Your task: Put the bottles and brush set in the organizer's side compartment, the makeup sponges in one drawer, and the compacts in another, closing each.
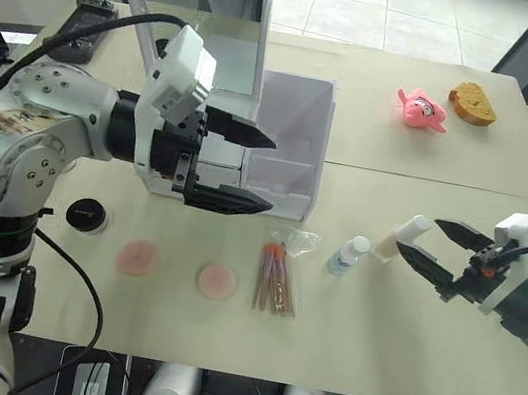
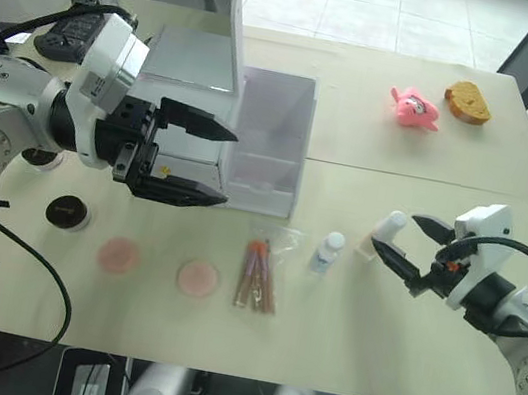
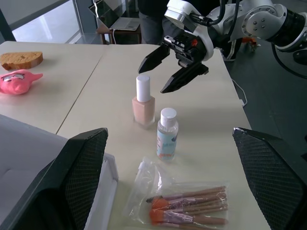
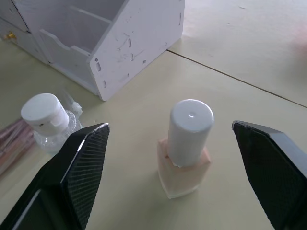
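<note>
The white organizer (image 1: 211,163) stands at the back left with its mirror lid (image 1: 216,32) upright and its translucent side compartment (image 1: 291,131) on its right side. My left gripper (image 1: 266,172) hovers open in front of it, empty. On the table lie the bagged brush set (image 1: 277,277), two pink makeup sponges (image 1: 137,258) (image 1: 217,281) and two black compacts (image 1: 86,215). The clear bottle (image 1: 348,255) and the cream bottle (image 1: 401,236) stand upright. My right gripper (image 1: 421,239) is open, its fingers (image 4: 72,167) either side of the cream bottle (image 4: 184,158) without touching it.
A pink plush toy (image 1: 421,109) and a brown bread-shaped piece (image 1: 472,104) lie at the back right. A black device (image 1: 82,25) with a cable sits at the back left. The table's front edge runs close below the sponges.
</note>
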### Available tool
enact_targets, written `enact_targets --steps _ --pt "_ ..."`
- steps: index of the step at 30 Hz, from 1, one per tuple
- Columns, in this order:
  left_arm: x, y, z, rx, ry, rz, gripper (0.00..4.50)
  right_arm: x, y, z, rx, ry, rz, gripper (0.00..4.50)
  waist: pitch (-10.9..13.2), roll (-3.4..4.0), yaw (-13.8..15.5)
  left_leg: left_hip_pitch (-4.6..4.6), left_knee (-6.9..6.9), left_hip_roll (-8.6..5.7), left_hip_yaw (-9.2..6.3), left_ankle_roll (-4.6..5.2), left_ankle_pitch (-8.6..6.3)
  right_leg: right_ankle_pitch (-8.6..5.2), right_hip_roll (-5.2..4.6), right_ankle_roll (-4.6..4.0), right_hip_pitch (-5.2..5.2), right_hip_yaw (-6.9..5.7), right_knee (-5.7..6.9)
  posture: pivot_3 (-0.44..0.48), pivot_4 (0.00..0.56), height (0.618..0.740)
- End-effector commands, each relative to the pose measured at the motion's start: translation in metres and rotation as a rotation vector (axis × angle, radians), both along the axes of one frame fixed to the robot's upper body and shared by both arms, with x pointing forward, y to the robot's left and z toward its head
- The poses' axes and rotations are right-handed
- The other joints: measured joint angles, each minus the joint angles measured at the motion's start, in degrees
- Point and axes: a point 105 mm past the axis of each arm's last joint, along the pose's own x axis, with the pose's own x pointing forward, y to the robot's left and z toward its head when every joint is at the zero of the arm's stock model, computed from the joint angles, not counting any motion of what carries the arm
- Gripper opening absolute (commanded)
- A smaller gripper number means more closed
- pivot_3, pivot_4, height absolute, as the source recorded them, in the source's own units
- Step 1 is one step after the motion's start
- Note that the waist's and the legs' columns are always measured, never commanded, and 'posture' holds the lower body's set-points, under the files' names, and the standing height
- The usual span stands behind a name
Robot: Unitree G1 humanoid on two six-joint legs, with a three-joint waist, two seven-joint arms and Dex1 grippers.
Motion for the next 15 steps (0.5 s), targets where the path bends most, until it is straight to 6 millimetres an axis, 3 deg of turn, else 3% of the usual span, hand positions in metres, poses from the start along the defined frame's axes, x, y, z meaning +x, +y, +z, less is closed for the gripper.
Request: enact_targets --steps 1,15 --pt "-0.0048 0.0005 0.0094 -0.015 -0.041 0.001 4.50 0.0076 0.0046 0.0099 -0.003 -0.076 0.004 3.28 0.0 0.00 0.0 0.00 0.00 0.01 0.00 -0.01 0.00 0.00 0.01 0.00 0.00 0.00 -0.04 0.000 0.150 0.740" --pt "-0.0041 0.0015 0.0110 -0.043 -0.012 0.006 4.50 0.0146 0.0011 0.0071 -0.005 -0.070 -0.005 3.28 0.0 0.02 -0.1 0.01 -0.04 0.01 0.02 -0.03 0.02 0.00 0.01 -0.01 0.01 0.01 -0.09 0.000 0.150 0.740"
